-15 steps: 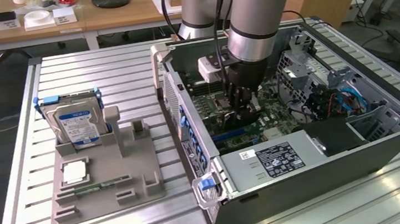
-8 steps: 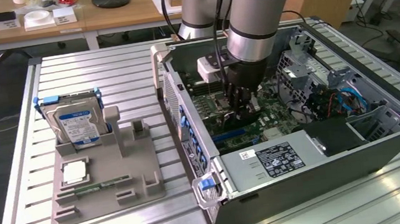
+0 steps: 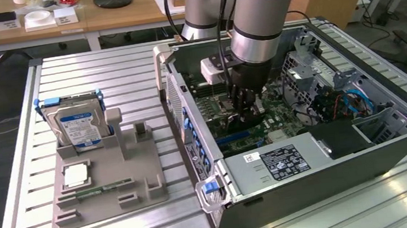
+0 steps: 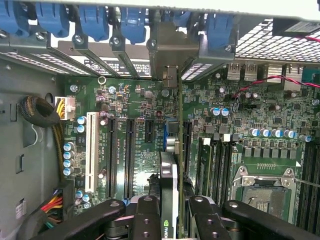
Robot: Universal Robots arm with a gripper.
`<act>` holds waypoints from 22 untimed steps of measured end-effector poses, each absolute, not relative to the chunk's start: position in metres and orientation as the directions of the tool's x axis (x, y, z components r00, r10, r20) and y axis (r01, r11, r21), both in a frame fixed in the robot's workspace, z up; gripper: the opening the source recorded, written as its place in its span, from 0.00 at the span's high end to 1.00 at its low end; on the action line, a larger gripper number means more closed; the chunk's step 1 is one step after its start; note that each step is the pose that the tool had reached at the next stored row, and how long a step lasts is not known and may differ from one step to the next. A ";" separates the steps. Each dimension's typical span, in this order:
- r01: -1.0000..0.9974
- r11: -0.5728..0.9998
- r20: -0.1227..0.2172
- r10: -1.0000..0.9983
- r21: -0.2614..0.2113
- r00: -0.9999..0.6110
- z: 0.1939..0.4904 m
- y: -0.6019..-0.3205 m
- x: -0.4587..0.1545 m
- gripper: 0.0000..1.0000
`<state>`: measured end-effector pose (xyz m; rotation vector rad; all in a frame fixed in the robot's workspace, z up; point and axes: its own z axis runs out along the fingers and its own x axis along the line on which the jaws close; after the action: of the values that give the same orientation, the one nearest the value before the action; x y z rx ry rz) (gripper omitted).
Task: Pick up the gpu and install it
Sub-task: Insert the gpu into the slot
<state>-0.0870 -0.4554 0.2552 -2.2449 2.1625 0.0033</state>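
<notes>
The gpu (image 4: 169, 170) stands edge-on over the green motherboard (image 4: 135, 100), a thin dark card with a green logo near my fingers. Its pale metal bracket (image 4: 170, 47) sits against the case's rear slot openings. My gripper (image 4: 170, 212) is shut on the card, one black finger (image 4: 145, 220) on each side of it. In the exterior view, the gripper (image 3: 243, 110) reaches straight down inside the open computer case (image 3: 310, 193), with the dark gpu (image 3: 244, 124) at its tips just above the board. Whether the card's edge sits in a slot I cannot tell.
A white slot (image 4: 91, 150) and black slots (image 4: 127, 150) lie beside the card, the processor socket (image 4: 262, 187) on its other side. At the exterior view's left, a grey fixture plate (image 3: 108, 183) holds a hard drive (image 3: 76, 124), a chip (image 3: 73, 174) and a memory stick (image 3: 105, 188).
</notes>
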 end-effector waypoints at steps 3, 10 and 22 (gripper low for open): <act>-0.999 -0.037 -0.019 -0.999 -0.016 0.038 0.254 -0.455 -0.087 0.73; -0.999 -0.037 -0.019 -0.999 -0.016 0.037 0.253 -0.455 -0.087 0.73; -0.999 -0.037 -0.019 -0.999 -0.016 0.038 0.253 -0.455 -0.087 0.73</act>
<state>-0.0873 -0.4554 0.2527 -2.2449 2.1625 0.0034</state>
